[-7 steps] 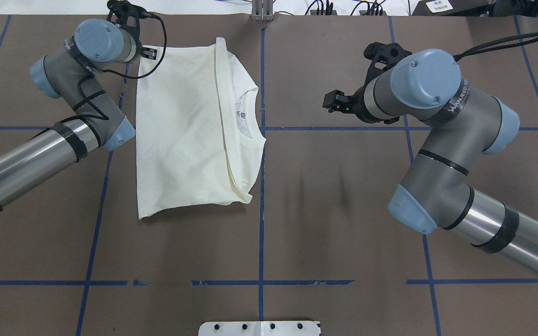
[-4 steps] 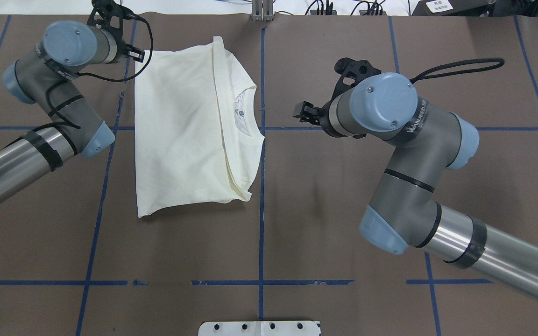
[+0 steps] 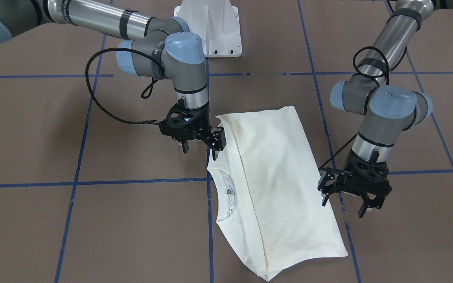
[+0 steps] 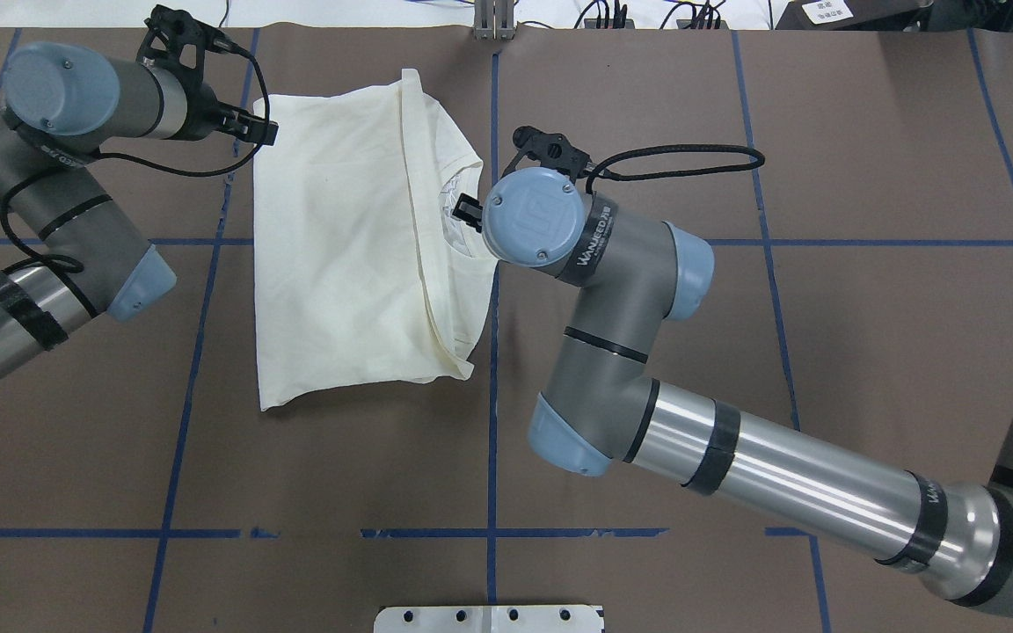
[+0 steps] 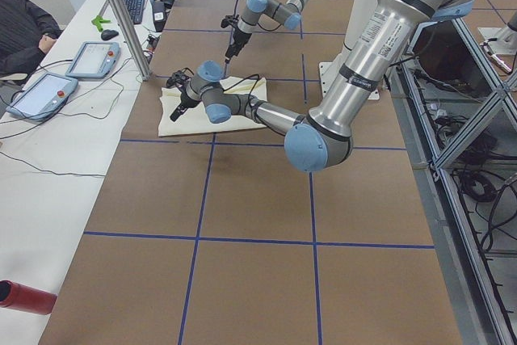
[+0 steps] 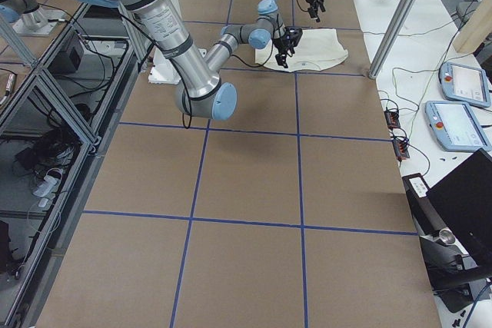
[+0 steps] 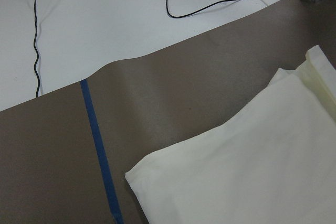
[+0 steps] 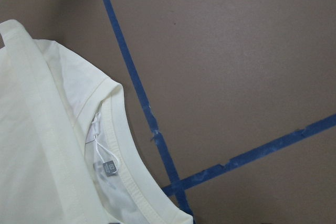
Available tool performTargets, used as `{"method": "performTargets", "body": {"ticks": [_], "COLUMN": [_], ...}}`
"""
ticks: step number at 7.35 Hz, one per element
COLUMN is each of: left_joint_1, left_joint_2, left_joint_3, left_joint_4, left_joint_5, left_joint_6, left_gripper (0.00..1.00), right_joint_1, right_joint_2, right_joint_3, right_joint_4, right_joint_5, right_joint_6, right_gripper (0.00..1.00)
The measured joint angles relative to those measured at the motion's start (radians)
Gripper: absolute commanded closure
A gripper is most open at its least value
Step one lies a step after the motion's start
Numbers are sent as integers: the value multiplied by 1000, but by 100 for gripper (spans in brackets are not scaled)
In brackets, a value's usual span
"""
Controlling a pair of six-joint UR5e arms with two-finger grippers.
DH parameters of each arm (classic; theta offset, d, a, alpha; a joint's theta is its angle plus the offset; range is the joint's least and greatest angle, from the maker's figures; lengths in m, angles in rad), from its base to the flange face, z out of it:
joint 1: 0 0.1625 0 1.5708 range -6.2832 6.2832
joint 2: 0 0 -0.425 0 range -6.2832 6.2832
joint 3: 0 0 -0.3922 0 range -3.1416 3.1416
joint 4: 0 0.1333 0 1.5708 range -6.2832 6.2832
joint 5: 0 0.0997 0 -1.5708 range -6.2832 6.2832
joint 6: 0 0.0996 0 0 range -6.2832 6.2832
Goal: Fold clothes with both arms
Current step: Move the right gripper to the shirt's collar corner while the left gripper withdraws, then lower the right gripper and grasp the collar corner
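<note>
The T-shirt (image 4: 339,246) lies flat on the bench (image 4: 647,132), doubled over with its plain cream side up. Its neck-side edge reaches the middle blue tape line (image 4: 492,440), and the rest lies on the robot's left of that line. The ribbed neck (image 8: 131,182) peeks out along the side nearest the right arm.

Your right pincer (image 3: 202,145) hangs at that neck-side edge with its jaws apart and nothing in them. Neither finger touches cloth. Your left pincer (image 3: 346,202) sits just beside the opposite folded edge, toward the corner farthest from the robot, jaws spread wide and also empty.

Expect the shirt to handle as a light, limp thing. It has no stiffness, so any span between two holds will sag, and the stacked layers will likely slide over one another if you pinch only the top one. Take it at the edges — a corner or a hem line — with every layer between the fingers. The neck rib is thicker and probably grips better than the thin body cloth, which may slip out of a shallow bite.
</note>
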Motion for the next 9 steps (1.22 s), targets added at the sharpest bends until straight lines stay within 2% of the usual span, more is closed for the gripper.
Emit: {"method": "performTargets", "body": {"ticks": [1,4,9], "left_joint_1": [0,-1,-1], "left_joint_2": [8,13,32], "left_joint_3": [-12,-17,-18], "left_joint_4": [0,0,-16], "left_joint_5": [-3,-4,-4], "left_joint_6": [0,1,-1], "left_gripper": [0,0,0], "right_joint_1": [-10,-31,-60], "right_joint_2": [31,129,128], "right_joint_3": [-52,-203,-238], "right_joint_4": [1,3,-4], "right_joint_5": [-14,-17,-15], "right_joint_6": [-5,-17,-53], "right_gripper": [38,43,48]}}
